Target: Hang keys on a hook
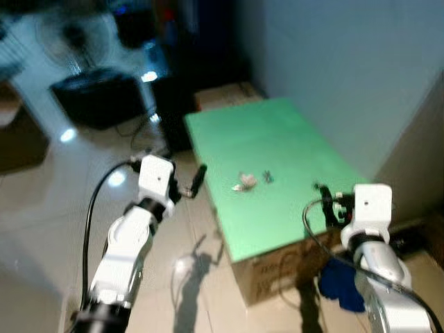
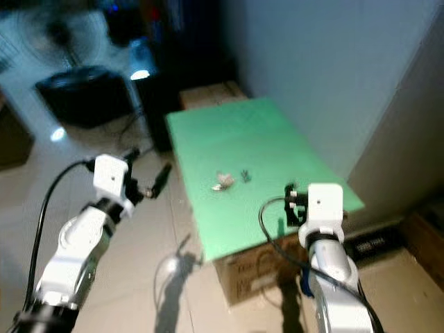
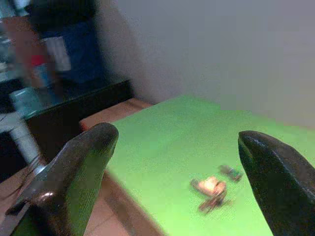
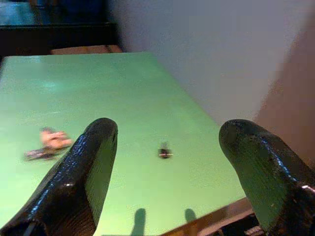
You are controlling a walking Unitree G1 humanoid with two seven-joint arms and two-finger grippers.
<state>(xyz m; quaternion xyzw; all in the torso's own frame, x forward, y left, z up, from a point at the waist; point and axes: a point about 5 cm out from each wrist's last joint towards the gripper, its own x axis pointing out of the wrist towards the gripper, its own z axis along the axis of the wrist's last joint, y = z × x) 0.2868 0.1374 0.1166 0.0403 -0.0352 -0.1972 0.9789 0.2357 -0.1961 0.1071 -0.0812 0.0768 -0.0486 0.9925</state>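
Near, bottom of the left eye view: right gripper (image 1: 323, 201) at lower right, over the near edge of the green table top (image 1: 291, 149), fingers apart, nothing between them. Left gripper (image 1: 197, 182) at centre-left, over the floor just beside the table's left edge, fingers apart too, empty.

Middle of frame: keys (image 1: 245, 182), a small pale bunch lying flat on the green surface, with a small dark piece (image 1: 267, 176) just beside them. Both are blurred; they are not joined. Likely light, hard metal, loose and floppy, flat on a smooth top so liable to slide. Best hold is probably the ring or fob, pinched from above.

Far, upper left: a dark box (image 1: 97, 97) on the floor. Hook not made out.
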